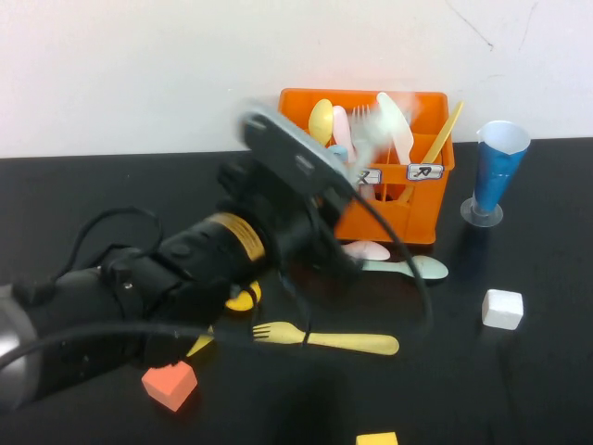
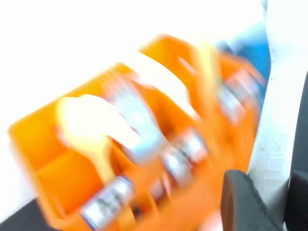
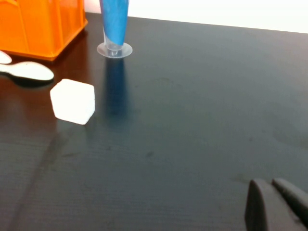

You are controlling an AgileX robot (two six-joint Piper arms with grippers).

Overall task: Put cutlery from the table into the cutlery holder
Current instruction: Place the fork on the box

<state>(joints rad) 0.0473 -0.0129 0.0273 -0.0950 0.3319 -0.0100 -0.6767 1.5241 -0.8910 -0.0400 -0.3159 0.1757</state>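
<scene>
A robot test setup in a lab-like room. A matte black bench [image 1: 537, 389] stands against a bare white wall [image 1: 139, 74]. On it sit staged props: an orange cutlery holder [image 1: 394, 218] with white labels, a blue cone-shaped cup [image 1: 496, 171], loose plastic cutlery [image 1: 324, 339], and coloured cubes [image 1: 502, 309]. A black robot arm [image 1: 185, 269] with cables reaches across.

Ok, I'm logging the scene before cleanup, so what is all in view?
holder: one, orange, back of table
cutlery in holder: several, yellow, pink, white, standing
fork: one, yellow, table, before holder
spoon: one, mint, at holder's foot
pink piece: one, beside spoon
cup: one, blue, right of holder
white cube: one, right
orange cube: one, front left
yellow cube: one, front edge
yellow toy: one, partly behind left arm
table: one, black
left pincer: at holder's top
right pincer: shut, over table
</scene>
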